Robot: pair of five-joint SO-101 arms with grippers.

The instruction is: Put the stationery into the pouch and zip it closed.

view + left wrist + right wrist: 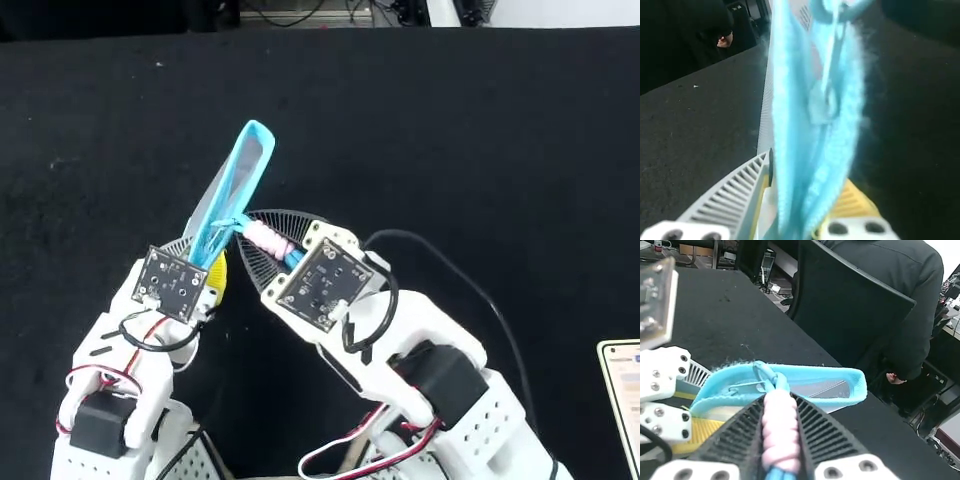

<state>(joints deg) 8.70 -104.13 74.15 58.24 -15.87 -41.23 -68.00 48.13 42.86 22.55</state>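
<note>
A light blue pouch [238, 175] is held up edgewise over the black table [450, 130], its long side running away from the arms. My left gripper [208, 245] is closing on the pouch's near end; in the left wrist view the pouch [810, 125] rises between the grey and yellow fingers of this gripper [800, 200]. My right gripper [262, 235] is shut on a pink zipper pull [266, 240] at the same end. The right wrist view shows that pull [781, 425] clamped between black ribbed fingers [825, 435], with the pouch [805, 385] just beyond and its mouth slightly parted.
A phone or tablet with a lit screen lies at the table's right edge. The black tabletop stretches wide on all sides of the pouch. The two arms stand close together, fingertips nearly touching at the pouch's end.
</note>
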